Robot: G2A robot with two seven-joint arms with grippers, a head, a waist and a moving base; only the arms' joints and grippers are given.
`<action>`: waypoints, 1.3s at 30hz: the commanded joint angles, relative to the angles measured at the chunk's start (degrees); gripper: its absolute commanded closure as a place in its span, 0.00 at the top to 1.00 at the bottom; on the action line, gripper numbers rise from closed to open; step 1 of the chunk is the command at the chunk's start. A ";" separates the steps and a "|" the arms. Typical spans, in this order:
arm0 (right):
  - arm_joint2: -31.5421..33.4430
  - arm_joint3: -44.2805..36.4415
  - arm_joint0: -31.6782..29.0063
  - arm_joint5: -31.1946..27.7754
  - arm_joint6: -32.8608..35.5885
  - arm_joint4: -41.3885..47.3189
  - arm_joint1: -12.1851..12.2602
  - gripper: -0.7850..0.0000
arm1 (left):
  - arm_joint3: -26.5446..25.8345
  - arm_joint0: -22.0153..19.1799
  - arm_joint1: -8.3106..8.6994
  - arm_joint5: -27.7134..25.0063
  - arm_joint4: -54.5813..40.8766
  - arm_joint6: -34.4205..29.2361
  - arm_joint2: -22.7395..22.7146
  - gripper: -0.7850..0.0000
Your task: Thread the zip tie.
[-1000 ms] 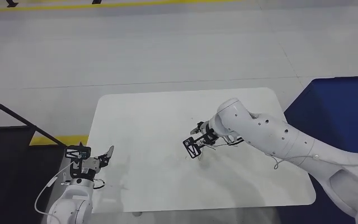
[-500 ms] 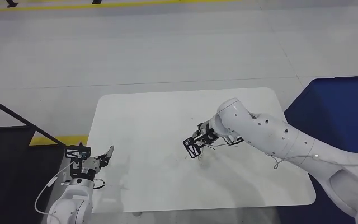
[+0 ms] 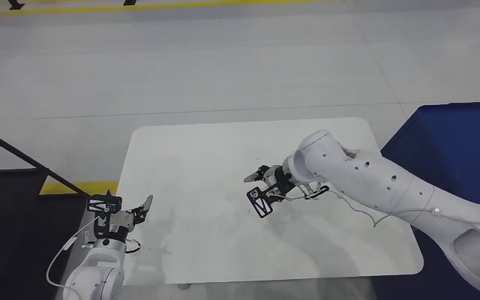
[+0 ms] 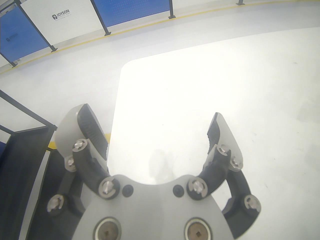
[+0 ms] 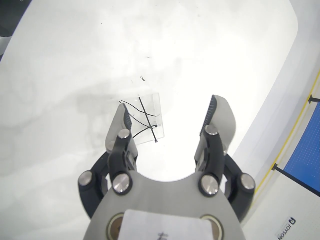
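Note:
Two thin black zip ties lie crossed on a small clear square plate on the white table. One zip tie is straight, the other curved. My right gripper hovers open high above the plate, one finger overlapping its edge, nothing between the jaws. In the top view the right gripper is near the table's middle. My left gripper stands open and empty at the table's front left edge, far from the plate; its wrist view shows the left gripper over bare table.
A blue panel stands right of the table and a black frame to its left. Blue and white barriers line the floor beyond. The table's rounded edge runs well away from the right gripper.
The right gripper's fingers stand farther apart than before, and the right arm has shifted a little to the right. The left arm has not moved.

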 commanded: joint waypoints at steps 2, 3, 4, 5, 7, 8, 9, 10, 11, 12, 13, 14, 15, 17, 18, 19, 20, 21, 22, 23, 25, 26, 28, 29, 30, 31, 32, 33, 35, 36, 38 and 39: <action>0.05 1.53 -1.08 0.00 -2.65 -3.18 0.73 1.00 | 0.00 0.00 0.00 0.00 0.00 0.00 0.00 1.00; 0.05 2.20 -1.50 0.00 -3.22 -4.08 0.76 1.00 | 0.00 0.00 0.00 0.00 0.00 0.00 0.00 1.00; 0.05 2.96 -2.11 0.00 -3.62 -4.97 0.67 1.00 | 0.00 0.00 0.00 0.00 0.00 0.00 0.00 1.00; 0.05 3.44 -2.91 0.00 -3.78 -6.14 0.44 1.00 | 0.00 0.00 0.00 0.00 0.00 0.00 0.00 1.00; 0.05 4.48 -3.91 0.00 -4.20 -8.00 -0.17 1.00 | 0.00 0.00 0.00 0.00 0.00 0.00 0.00 1.00; 0.05 5.06 -4.42 0.00 -4.26 -8.86 -0.52 1.00 | 0.00 0.00 0.00 0.00 0.00 0.00 0.00 1.00; 0.05 5.50 -4.89 0.00 -4.64 -9.54 -0.87 1.00 | 0.00 0.00 0.00 0.00 0.00 0.00 0.00 1.00; 0.05 6.02 -5.31 0.00 -5.12 -10.25 -1.21 0.96 | 0.00 0.00 0.00 0.00 0.00 0.00 0.00 1.00; 0.05 6.80 -5.58 0.00 -5.56 -10.98 -1.51 0.91 | 0.00 0.00 0.00 0.00 0.00 0.00 0.00 1.00; 0.05 7.69 -5.66 0.00 -5.97 -11.60 -1.80 0.73 | 0.00 0.00 0.00 0.00 0.00 0.00 0.00 1.00; 0.05 8.46 -5.70 0.00 -6.32 -12.18 -2.10 0.48 | 0.00 0.00 0.00 0.00 0.00 0.00 0.00 1.00; 0.05 9.08 -5.75 0.00 -6.65 -12.74 -2.40 0.40 | 0.00 0.00 0.00 0.00 0.00 0.00 0.00 1.00; 0.05 9.60 -5.75 0.00 -7.17 -13.15 -2.69 0.36 | 0.00 0.00 0.00 0.00 0.00 0.00 0.00 1.00; 0.05 10.77 -5.74 0.00 -7.66 -14.63 -3.24 0.22 | 0.00 0.00 0.00 0.00 0.00 0.00 0.00 1.00; 0.05 11.19 -5.72 0.00 -7.94 -15.19 -3.52 0.16 | 0.00 0.00 0.00 0.00 0.00 0.00 0.00 1.00; 0.05 11.52 -5.67 0.00 -8.60 -15.48 -3.78 0.16 | 0.00 0.00 0.00 0.00 0.00 0.00 0.00 1.00; 0.05 11.85 -5.52 0.00 -9.30 -15.87 -4.01 0.16 | 0.00 0.00 0.00 0.00 0.00 0.00 0.00 1.00; 0.05 12.10 -5.39 0.00 -9.92 -16.40 -4.21 0.16 | 0.00 0.00 0.00 0.00 0.00 0.00 0.00 1.00; 0.05 12.38 -5.28 0.00 -10.58 -16.93 -4.37 0.16 | 0.00 0.00 0.00 0.00 0.00 0.00 0.00 1.00; 0.05 12.54 -5.19 0.00 -11.30 -17.49 -4.52 0.17 | 0.00 0.00 0.00 0.00 0.00 0.00 0.00 1.00; 0.05 12.50 -4.96 0.00 -13.75 -18.30 -4.73 0.19 | 0.00 0.00 0.00 0.00 0.00 0.00 0.00 1.00; 0.05 12.33 -4.86 0.00 -15.57 -18.81 -4.77 0.18 | 0.00 0.00 0.00 0.00 0.00 0.00 0.00 1.00; 0.05 12.40 -4.54 0.00 -18.85 -20.76 -4.74 0.19 | 0.00 0.00 0.00 0.00 0.00 0.00 0.00 1.00; 0.05 12.66 -4.30 0.00 -20.20 -21.83 -4.69 0.18 | 0.00 0.00 0.00 0.00 0.00 0.00 0.00 1.00; 0.05 13.13 -4.04 0.00 -21.02 -23.08 -4.64 0.19 | 0.00 0.00 0.00 0.00 0.00 0.00 0.00 1.00; 0.05 13.71 -3.92 0.00 -21.75 -24.02 -4.62 0.20 | 0.00 0.00 0.00 0.00 0.00 0.00 0.00 1.00; 0.05 14.38 -3.86 0.00 -22.36 -24.85 -4.65 0.20 | 0.00 0.00 0.00 0.00 0.00 0.00 0.00 1.00; 0.05 15.18 -3.86 0.00 -22.84 -25.53 -4.73 0.19 | 0.00 0.00 0.00 0.00 0.00 0.00 0.00 1.00; 0.05 16.81 -4.33 0.00 -23.30 -27.05 -5.12 0.19 | 0.00 0.00 0.00 0.00 0.00 0.00 0.00 1.00; 0.05 17.58 -4.62 0.00 -23.49 -27.86 -5.42 0.19 | 0.00 0.00 0.00 0.00 0.00 0.00 0.00 1.00; 0.05 19.07 -4.81 0.00 -24.00 -29.19 -6.16 0.19 | 0.00 0.00 0.00 0.00 0.00 0.00 0.00 1.00; 0.05 19.74 -4.86 0.00 -24.28 -29.89 -6.57 0.19 | 0.00 0.00 0.00 0.00 0.00 0.00 0.00 1.00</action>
